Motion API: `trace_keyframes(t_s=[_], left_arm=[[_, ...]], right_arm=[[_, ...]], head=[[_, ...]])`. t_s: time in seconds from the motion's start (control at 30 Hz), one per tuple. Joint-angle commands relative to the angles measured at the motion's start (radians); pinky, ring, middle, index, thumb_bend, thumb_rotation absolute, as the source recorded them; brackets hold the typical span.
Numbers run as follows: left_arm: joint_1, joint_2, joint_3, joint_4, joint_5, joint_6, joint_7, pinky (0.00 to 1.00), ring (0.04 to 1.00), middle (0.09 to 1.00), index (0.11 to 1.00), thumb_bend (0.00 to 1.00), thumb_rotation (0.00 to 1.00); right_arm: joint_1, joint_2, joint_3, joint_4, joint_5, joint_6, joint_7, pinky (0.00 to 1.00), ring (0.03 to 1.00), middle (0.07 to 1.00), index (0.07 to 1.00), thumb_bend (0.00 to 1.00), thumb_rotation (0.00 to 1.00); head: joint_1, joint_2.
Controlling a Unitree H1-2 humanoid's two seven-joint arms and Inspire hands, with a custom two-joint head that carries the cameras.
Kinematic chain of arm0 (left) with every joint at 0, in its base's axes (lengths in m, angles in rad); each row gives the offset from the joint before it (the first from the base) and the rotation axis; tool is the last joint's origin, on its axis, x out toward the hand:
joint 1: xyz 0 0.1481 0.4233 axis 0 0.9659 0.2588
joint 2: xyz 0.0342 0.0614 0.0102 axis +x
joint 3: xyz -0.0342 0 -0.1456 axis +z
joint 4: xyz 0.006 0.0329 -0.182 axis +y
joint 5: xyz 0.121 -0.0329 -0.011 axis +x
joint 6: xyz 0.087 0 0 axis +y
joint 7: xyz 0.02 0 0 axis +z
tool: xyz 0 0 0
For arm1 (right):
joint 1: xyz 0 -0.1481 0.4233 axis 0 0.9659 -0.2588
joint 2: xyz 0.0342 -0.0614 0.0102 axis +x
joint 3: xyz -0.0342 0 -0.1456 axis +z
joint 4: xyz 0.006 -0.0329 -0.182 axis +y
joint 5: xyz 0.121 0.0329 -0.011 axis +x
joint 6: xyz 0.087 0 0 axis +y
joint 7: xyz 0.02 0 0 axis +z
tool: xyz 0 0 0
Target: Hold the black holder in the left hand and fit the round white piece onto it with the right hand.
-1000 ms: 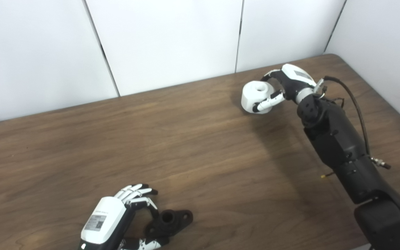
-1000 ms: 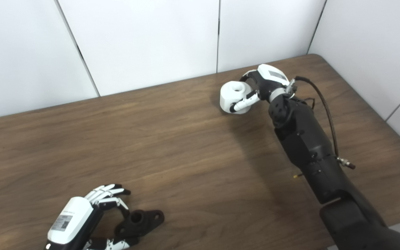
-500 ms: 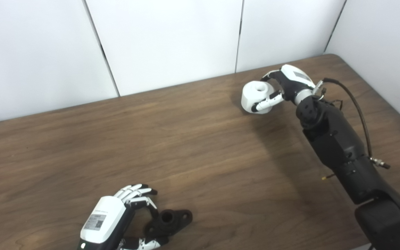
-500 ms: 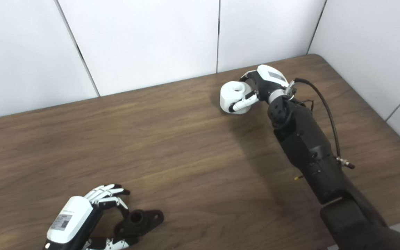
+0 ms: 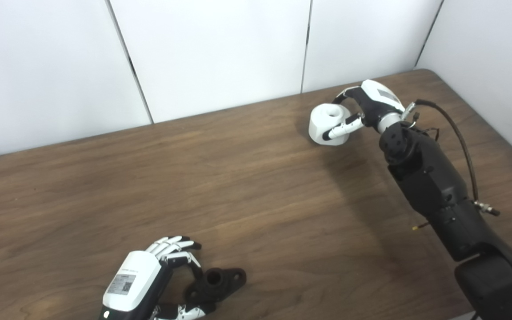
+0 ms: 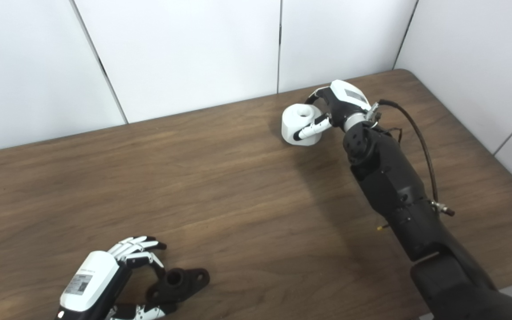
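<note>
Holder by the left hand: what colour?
Black holder, matte, clearest in the left eye view.

Black holder [image 5: 215, 284], white round piece [image 5: 326, 124] — dark brown wood-grain table [image 5: 247, 186].

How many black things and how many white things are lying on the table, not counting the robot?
Black: 1, the black holder by the left hand.
White: 1, the round white piece in the right hand.
Total: 2.

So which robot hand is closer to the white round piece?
Right. The right robot hand wraps the white round piece; the left robot hand is far off, by the black holder.
</note>
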Motion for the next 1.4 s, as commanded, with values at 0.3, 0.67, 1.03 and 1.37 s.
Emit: trace_keyframes(t_s=[0.3, 0.67, 1.03, 1.37], left_arm=[[0.037, 0.024, 0.006, 0.03, 0.026, 0.069, -0.066, 0.84, 0.86, 0.792, 0.486, 0.52, 0.05], [0.035, 0.02, 0.007, 0.019, 0.027, 0.076, -0.07, 0.83, 0.854, 0.79, 0.486, 0.52, 0.05], [0.035, 0.012, 0.004, 0.012, 0.031, 0.09, -0.08, 0.84, 0.856, 0.79, 0.486, 0.52, 0.05], [0.033, 0.003, -0.002, 0.019, 0.038, 0.088, -0.074, 0.84, 0.855, 0.789, 0.486, 0.52, 0.05]], right_arm=[[-0.045, -0.034, -0.001, -0.028, -0.001, -0.02, -0.043, 0.93, 0.97, 0.872, 0.66, 0.8, 0.26], [-0.033, -0.034, 0.002, -0.011, 0.02, -0.055, -0.097, 0.94, 0.944, 0.818, 0.488, 0.53, 0.15], [-0.024, -0.039, 0.005, -0.008, 0.022, -0.075, -0.121, 0.95, 0.938, 0.803, 0.485, 0.52, 0.14], [-0.01, -0.046, 0.006, -0.06, 0.03, -0.061, -0.104, 0.93, 0.939, 0.808, 0.485, 0.52, 0.14]], head=[[-0.001, 0.005], [0.003, 0.011], [0.005, 0.012], [0.026, 0.018]])
